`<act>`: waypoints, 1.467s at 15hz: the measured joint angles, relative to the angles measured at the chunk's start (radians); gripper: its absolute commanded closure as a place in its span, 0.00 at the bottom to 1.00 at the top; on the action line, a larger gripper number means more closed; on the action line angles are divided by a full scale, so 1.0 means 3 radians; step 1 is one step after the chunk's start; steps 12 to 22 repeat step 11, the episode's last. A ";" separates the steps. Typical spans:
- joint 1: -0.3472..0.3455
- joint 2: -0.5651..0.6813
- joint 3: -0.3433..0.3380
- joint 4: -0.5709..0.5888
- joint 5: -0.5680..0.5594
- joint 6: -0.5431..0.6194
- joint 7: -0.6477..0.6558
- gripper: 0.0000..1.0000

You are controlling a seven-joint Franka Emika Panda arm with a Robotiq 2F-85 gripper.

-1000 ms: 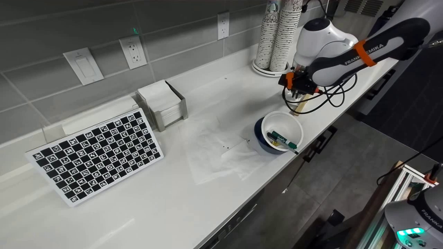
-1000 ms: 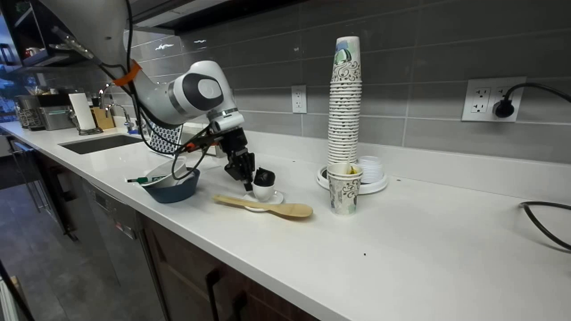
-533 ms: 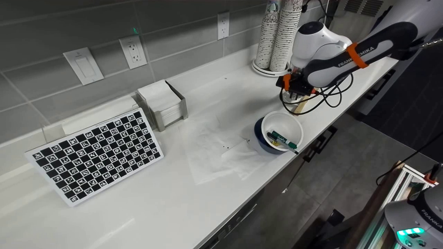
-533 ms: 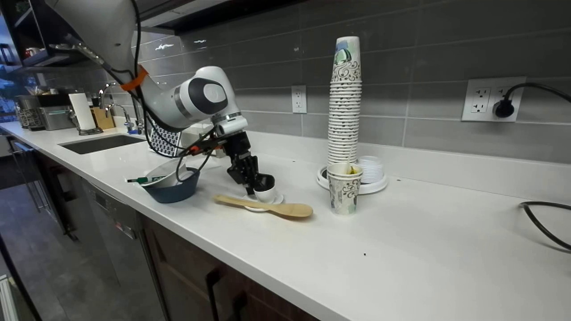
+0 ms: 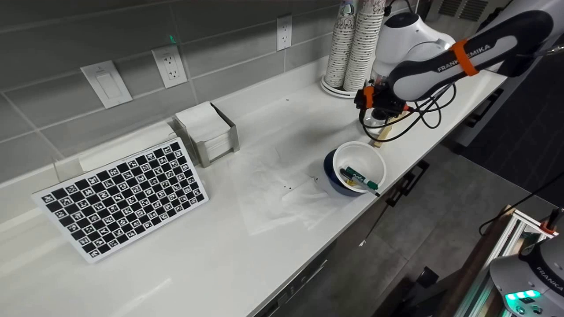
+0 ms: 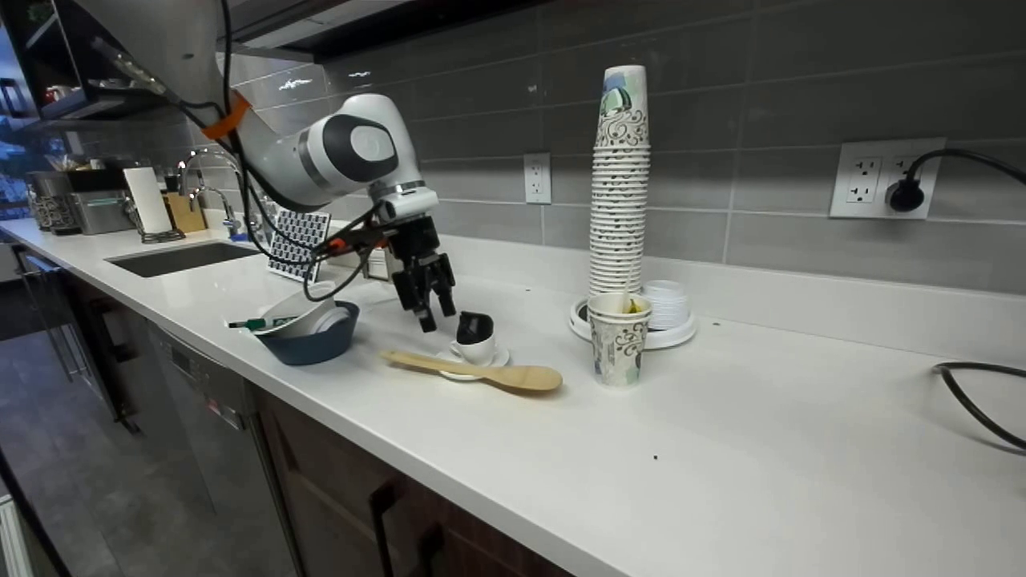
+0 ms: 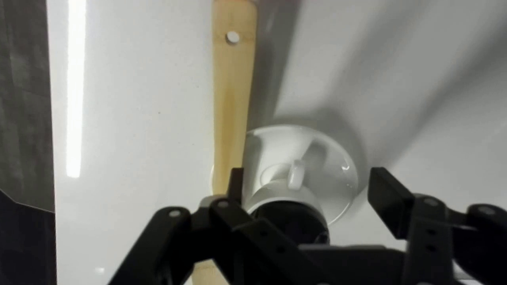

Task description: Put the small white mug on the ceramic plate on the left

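Grey tiles (image 6: 785, 96) are backing the white worktop (image 6: 721, 449). I'm hovering the black pincer (image 6: 438, 320), jaws apart, near the small round white mug (image 6: 478, 351), sitting on a white ceramic plate (image 7: 334, 190). I'm judging placement done, the next move calling for a clean retreat. Black contents (image 6: 476, 326) are defying identification; a wooden spoon (image 7: 233, 99) is hiding some plate rim.

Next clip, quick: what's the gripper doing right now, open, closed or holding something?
Gripper: open, fingers apart, holding nothing; the small white mug sits lower, out of its grasp.
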 measured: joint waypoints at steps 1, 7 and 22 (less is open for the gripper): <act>-0.0007 -0.0117 0.0035 -0.0064 0.0145 -0.0004 -0.0233 0.00; -0.0080 -0.1135 0.0107 -0.0819 0.0378 -0.0066 -0.1513 0.00; -0.0197 -0.1888 0.0217 -0.1418 0.0233 -0.0014 -0.2056 0.00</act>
